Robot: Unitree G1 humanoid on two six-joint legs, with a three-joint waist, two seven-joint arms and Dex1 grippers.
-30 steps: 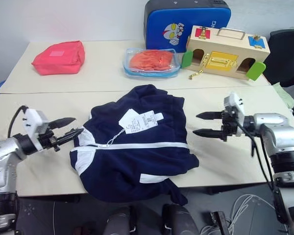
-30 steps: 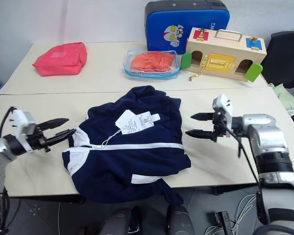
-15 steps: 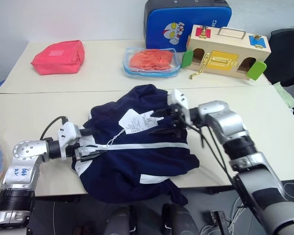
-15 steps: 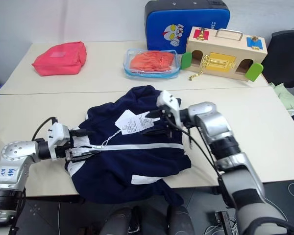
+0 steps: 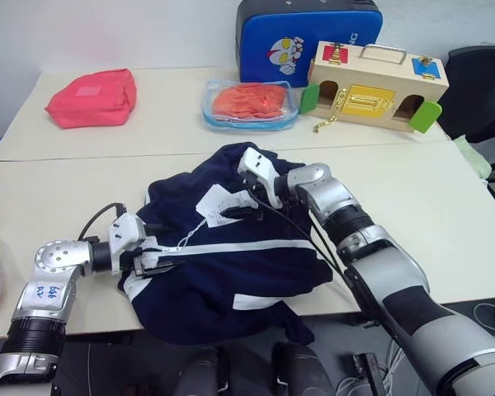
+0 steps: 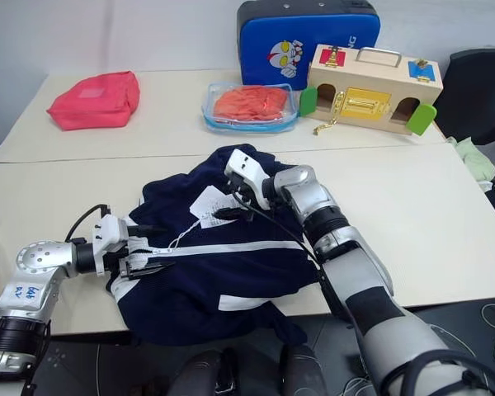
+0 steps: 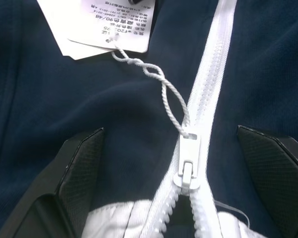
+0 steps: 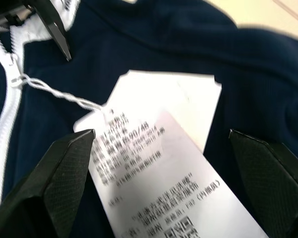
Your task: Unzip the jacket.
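Both sets of your fingers are standing wide open, gripping nothing. Your left gripper (image 7: 181, 183) is straddling the zipper pull (image 7: 189, 166) at the collar end of the jacket (image 5: 231, 264), one finger (image 7: 77, 173) on each side of the white zipper (image 5: 239, 246), and the twisted white string (image 7: 159, 84) is running from the pull up to the paper tags (image 8: 159, 148). Your right gripper (image 5: 239, 205) is hovering right over those tags, pointing across toward your left side. That jacket is lying crumpled on the near table (image 5: 58, 206), its near side drooping over the front edge. Farther back, the red pouch (image 5: 92, 97), the orange cloth in its clear bag (image 5: 249, 102) and the wooden latch box (image 5: 375, 86) are sitting well apart from it.
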